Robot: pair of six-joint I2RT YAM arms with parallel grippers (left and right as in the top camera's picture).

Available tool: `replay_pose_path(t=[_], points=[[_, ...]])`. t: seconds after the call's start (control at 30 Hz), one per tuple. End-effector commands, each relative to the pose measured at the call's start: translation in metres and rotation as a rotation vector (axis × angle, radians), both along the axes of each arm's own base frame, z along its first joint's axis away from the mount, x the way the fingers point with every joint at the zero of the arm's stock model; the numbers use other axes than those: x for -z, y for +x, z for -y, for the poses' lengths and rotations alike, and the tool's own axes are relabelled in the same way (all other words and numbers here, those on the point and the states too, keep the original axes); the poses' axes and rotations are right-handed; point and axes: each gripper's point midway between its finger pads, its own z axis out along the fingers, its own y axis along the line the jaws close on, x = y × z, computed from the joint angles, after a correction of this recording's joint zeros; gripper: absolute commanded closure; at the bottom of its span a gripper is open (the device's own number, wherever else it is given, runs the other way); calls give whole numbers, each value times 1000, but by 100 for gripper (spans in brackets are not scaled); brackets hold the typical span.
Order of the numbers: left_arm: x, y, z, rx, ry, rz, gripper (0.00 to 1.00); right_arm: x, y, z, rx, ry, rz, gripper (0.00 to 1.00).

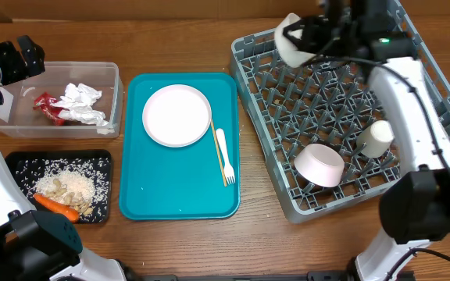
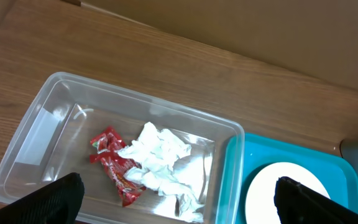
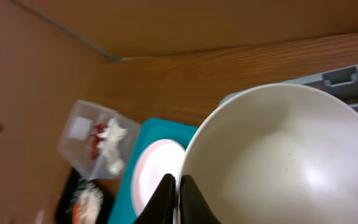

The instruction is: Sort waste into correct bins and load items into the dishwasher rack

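Though close, wrapper lettering illegible.

a teal rectangular plastic serving tray lies flat on the brown wooden bench; a plain brown board stands along its far edge.

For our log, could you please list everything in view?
tub: one, clear, far left
wrappers: unclear, red, in tub
napkins: clump, white, in tub
black tray: one, black, near left
rice, crumbs: pile, white-beige, black tray
carrot: one, orange, black tray
teal tray: one, teal, centre
plate: one, white, teal tray
fork: one, white, teal tray
stick: one, wooden, beside fork
rack: one, grey, right
pink bowl: one, pink, in rack
cup: one, white, in rack
white bowl: one, white, over rack
left gripper: one, black, open by tub
right gripper: one, black, shut on white bowl
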Motion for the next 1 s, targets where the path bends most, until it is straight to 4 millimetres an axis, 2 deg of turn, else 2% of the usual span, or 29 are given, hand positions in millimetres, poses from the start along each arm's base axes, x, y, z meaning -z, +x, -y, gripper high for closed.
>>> replay_pose_path(t=[0.0, 0.17, 0.3, 0.43, 0.97], points=[[-9, 1, 3, 1, -6, 24, 0, -15, -29, -7, -223, 207, 6, 96], [-9, 1, 3, 1, -6, 24, 0, -3, -42, 3, -358, 368, 11, 96], [-9, 1, 3, 0, -6, 24, 0, 20, -41, 4, -370, 391, -5, 96], [-9, 1, 3, 1, -6, 24, 0, 26, -43, 2, -428, 435, 19, 96], [-9, 1, 3, 1, -6, 24, 0, 67, -29, -1, -402, 423, -28, 96]])
